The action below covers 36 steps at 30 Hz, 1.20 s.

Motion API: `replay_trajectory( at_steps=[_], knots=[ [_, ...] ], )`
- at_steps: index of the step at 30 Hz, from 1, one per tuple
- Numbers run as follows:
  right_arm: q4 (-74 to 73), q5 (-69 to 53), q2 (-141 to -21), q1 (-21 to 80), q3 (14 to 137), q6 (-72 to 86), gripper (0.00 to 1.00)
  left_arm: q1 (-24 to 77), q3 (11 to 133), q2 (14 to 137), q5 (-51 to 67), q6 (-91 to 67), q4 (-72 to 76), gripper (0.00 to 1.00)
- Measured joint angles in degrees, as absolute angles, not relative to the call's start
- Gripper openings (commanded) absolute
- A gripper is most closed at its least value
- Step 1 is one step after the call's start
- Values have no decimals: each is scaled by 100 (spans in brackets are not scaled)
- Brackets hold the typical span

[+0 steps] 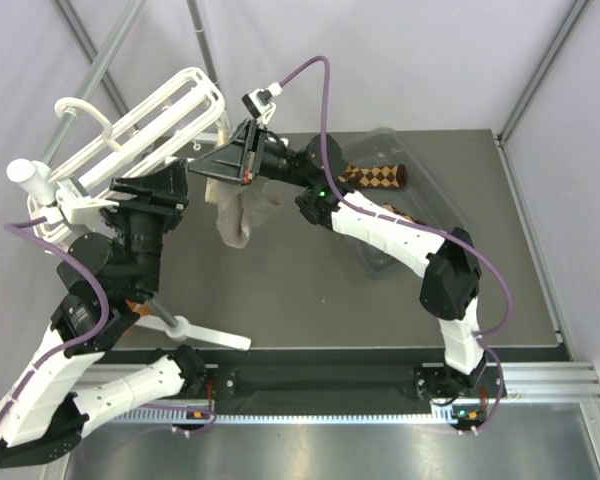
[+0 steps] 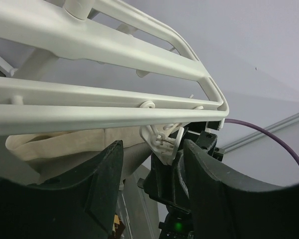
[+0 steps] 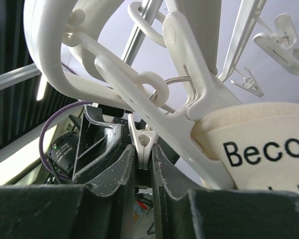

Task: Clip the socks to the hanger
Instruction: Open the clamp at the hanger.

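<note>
Though blocked from overhead, showed up at the wrists: held a clip tab [image 3: 142, 143] pinched in the nearly closed right gripper [image 3: 143, 158], just left of a beige sock [image 3: 249, 144]; held the left gripper [image 2: 152, 167] wide either side of a clip [image 2: 164, 142] under the hanger [image 2: 89, 47]. Found the socks [image 1: 375, 178] only from overhead, in a clear bin [image 1: 435, 185] well to the right of the right gripper, one half under that arm. Could not tell whether the left fingers touched the clip; lost the beige sock's lettering at the frame edge.
</note>
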<state>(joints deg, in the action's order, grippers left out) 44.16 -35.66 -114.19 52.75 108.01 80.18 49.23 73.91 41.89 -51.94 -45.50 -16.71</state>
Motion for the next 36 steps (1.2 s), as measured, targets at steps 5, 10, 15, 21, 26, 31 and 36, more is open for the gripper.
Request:
replay_trajectory(
  at_steps=[5, 10, 15, 21, 26, 31, 36],
  knots=[
    [4449, -3566, -11419, 5275, 10798, 8023, 0, 4923, 7391, 4206, -5203, -4558, -1614, 64],
    [4525, -3564, -11419, 5275, 10748, 8079, 0, 4923, 7354, 4239, -5321, -4554, -1466, 56],
    [4567, -3559, -11419, 5275, 10724, 8130, 0, 4923, 7181, 4244, -5496, -4530, -1166, 55],
    [4609, -3551, -11419, 5275, 10654, 8173, 0, 4925, 7111, 4254, -5612, -4464, -915, 48],
    [4593, -3538, -11419, 5275, 10639, 8204, 0, 4930, 7100, 4281, -5647, -4357, -727, 15],
    [4611, -3520, -11419, 5275, 10613, 8221, 6, 4941, 7094, 4281, -5649, -4261, -694, 0],
    [4722, -3546, -11419, 5275, 10527, 8254, 51, 4936, 7107, 4307, -5712, -4191, -770, 0]
  ],
)
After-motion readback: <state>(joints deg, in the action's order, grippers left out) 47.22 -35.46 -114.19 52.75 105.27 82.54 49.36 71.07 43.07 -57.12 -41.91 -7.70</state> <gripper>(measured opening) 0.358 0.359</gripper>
